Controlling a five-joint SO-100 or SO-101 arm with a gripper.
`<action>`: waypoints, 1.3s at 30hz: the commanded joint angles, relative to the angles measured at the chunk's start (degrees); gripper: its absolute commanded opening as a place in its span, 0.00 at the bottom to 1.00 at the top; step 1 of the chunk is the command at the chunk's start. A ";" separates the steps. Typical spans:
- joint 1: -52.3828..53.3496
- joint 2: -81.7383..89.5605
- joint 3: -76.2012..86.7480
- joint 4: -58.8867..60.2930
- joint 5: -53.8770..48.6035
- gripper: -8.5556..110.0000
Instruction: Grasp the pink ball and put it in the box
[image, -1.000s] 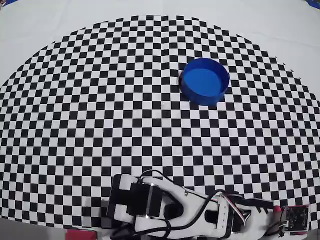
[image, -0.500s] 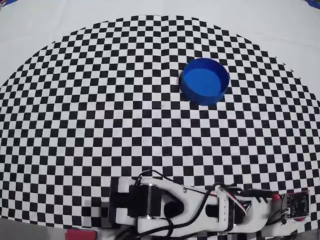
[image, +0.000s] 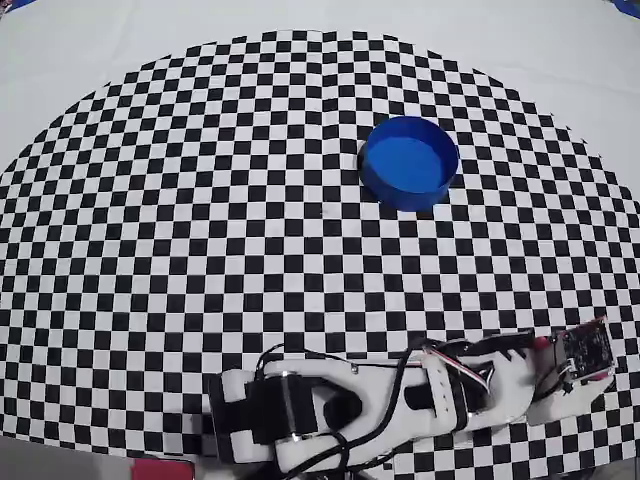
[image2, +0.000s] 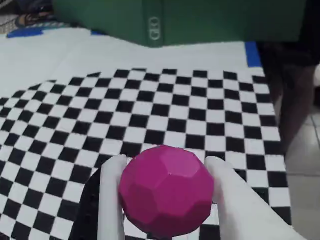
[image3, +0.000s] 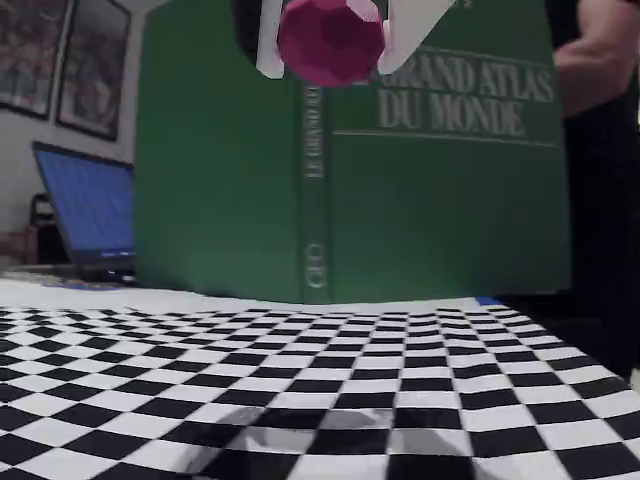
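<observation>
The pink ball (image2: 167, 192) is a faceted magenta sphere held between my gripper's (image2: 166, 161) two white fingers (image2: 111, 200), which are shut on it. In the fixed view the ball (image3: 332, 40) hangs high above the checkered mat in the gripper (image3: 327, 68). From overhead the gripper (image: 585, 385) is at the lower right of the mat, and the wrist hides nearly all of the ball. The box (image: 410, 163), a round shallow blue container, stands empty at the upper right of the mat, far from the gripper.
A large green atlas (image3: 400, 160) stands upright behind the mat's far edge. A laptop (image3: 85, 205) sits at the left and a person (image3: 600, 100) stands at the right. The white arm (image: 350, 405) lies along the mat's bottom edge.
In the overhead view the gripper end has swung up from the bottom edge toward the mat's interior.
</observation>
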 joint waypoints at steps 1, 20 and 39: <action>-2.64 2.81 -3.08 0.44 0.26 0.07; -19.86 6.06 -1.85 1.32 0.26 0.07; -33.49 10.90 1.49 2.20 0.62 0.07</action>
